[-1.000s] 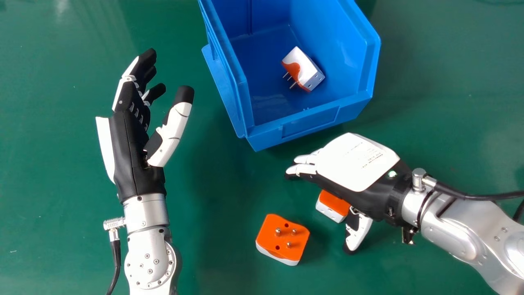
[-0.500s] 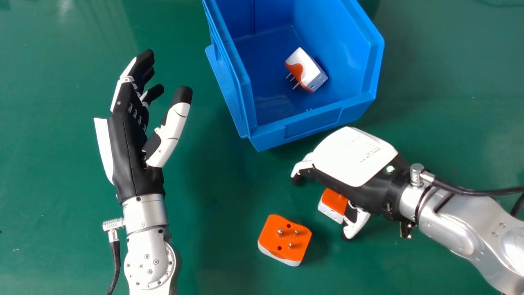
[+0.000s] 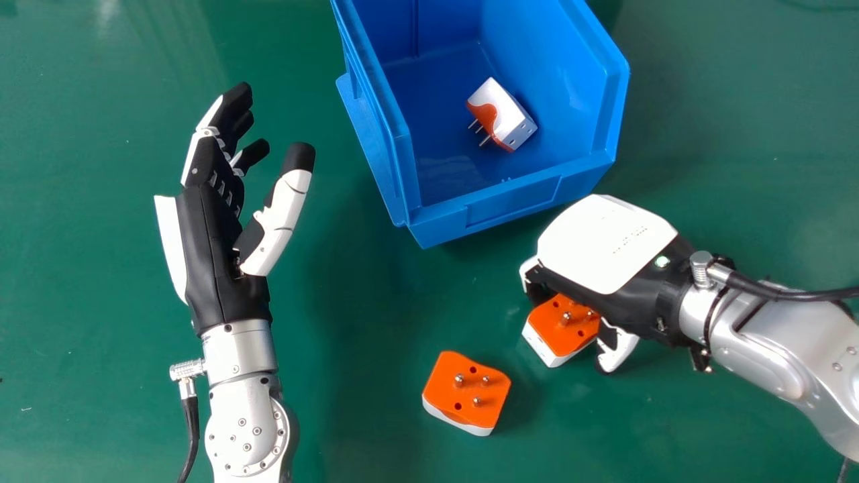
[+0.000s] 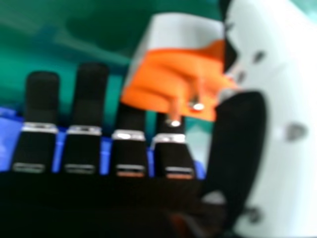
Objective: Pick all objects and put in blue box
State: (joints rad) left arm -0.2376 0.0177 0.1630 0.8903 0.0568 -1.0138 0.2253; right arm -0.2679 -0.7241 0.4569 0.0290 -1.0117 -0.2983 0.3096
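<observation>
Across the back of the right hand (image 3: 604, 245) runs tiny, unreadable print.

The blue box (image 3: 510, 202) looks like smooth, glossy plastic. The nearer adapter (image 3: 466, 392) seems matt orange and white plastic with shiny metal pins, though the finish of the pins in the right hand view is perhaps similar, blurred as they are.

I've got my R black-and-white robotic hand (image 3: 604, 245) a bit farther R and fwd vs. 1 sec ago. Its fingers (image 3: 529, 274), stretched out then, are now bent down by the orange-and-white plastic plug adapter (image 3: 556, 335), approx. half uncovered now, w/ pins showing.
</observation>
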